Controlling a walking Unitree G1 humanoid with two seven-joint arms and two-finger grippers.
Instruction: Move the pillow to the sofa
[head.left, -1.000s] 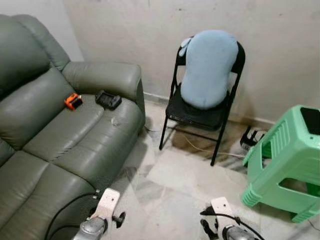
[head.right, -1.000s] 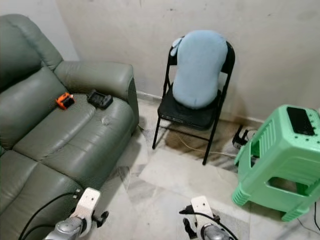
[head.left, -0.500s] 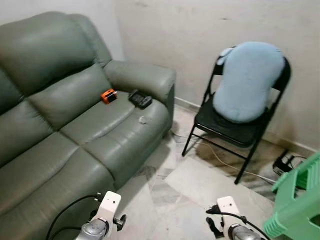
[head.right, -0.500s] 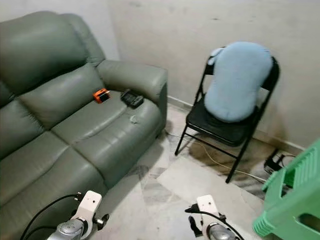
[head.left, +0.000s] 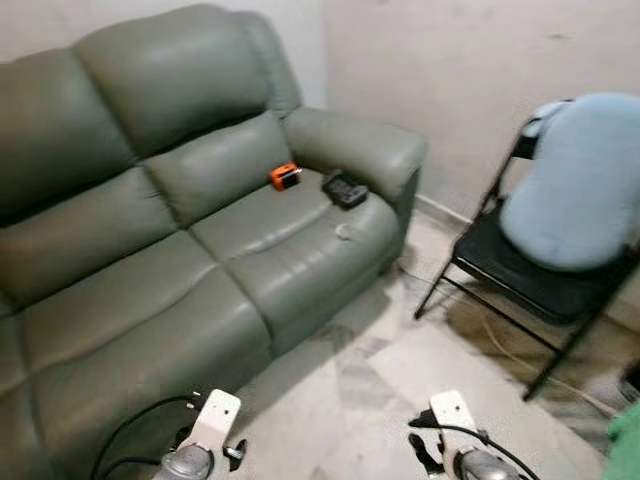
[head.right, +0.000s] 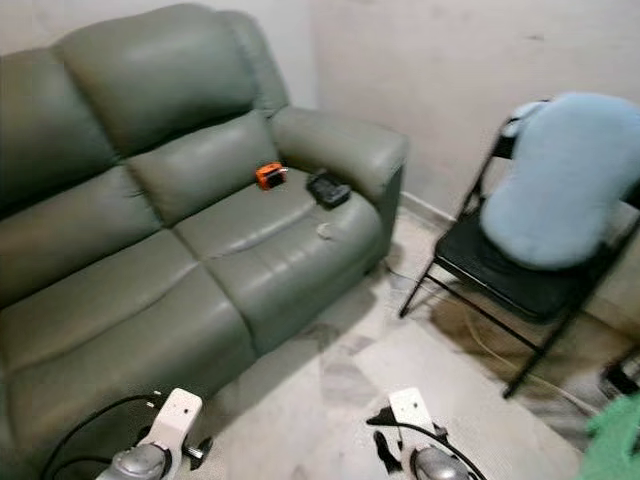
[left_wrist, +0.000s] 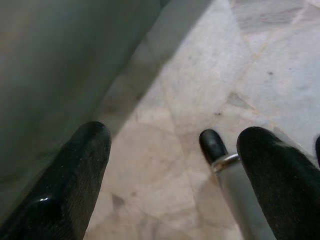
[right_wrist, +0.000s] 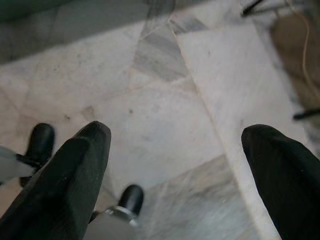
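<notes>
The light blue pillow (head.left: 580, 180) leans upright against the back of a black folding chair (head.left: 520, 280) at the right, by the wall. The grey-green leather sofa (head.left: 150, 250) spreads across the left and middle. Both arms hang low at the bottom edge, well short of the pillow. In the left wrist view my left gripper (left_wrist: 175, 137) is open over the marble floor, with the sofa's front (left_wrist: 50, 75) beside it. My right gripper (right_wrist: 180, 134) is open too, with nothing between its fingers, above bare floor tiles.
An orange object (head.left: 285, 176) and a black object (head.left: 345, 188) lie on the sofa seat near its right armrest. A strip of pale marble floor (head.left: 400, 400) separates sofa and chair. A cable (head.left: 500, 345) runs under the chair. A green stool's corner (head.left: 630, 440) is at the far right.
The whole picture has swung left: the sofa now takes more of the view, the chair with the pillow has slid to the right edge, and the green stool is almost out of frame.
</notes>
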